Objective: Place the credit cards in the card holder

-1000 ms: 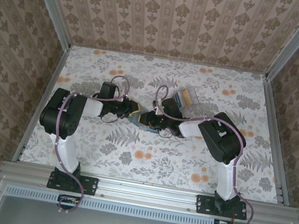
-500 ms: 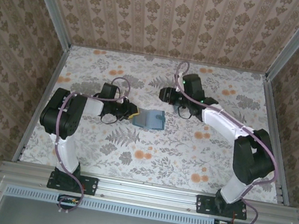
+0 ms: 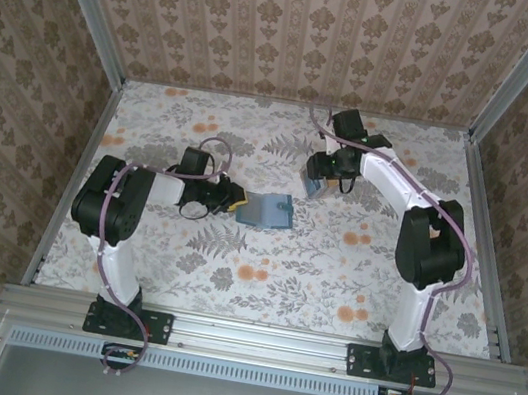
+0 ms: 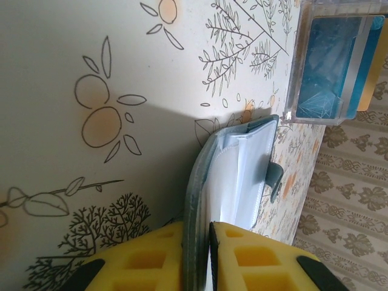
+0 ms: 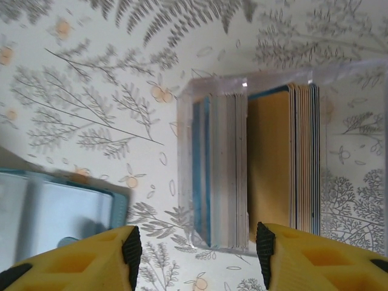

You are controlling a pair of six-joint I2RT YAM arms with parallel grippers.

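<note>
card holder point(image 4: 233, 176): clamped in left jaws | credit cards point(image 5: 273, 163): under open right jaws

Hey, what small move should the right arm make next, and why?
Probably lower the right gripper onto the credit cards and close on one. Its jaws are open above the cards, which stand on edge in the clear box, none gripped yet. The left gripper pinches the card holder by its edge, ready to receive one.
</note>
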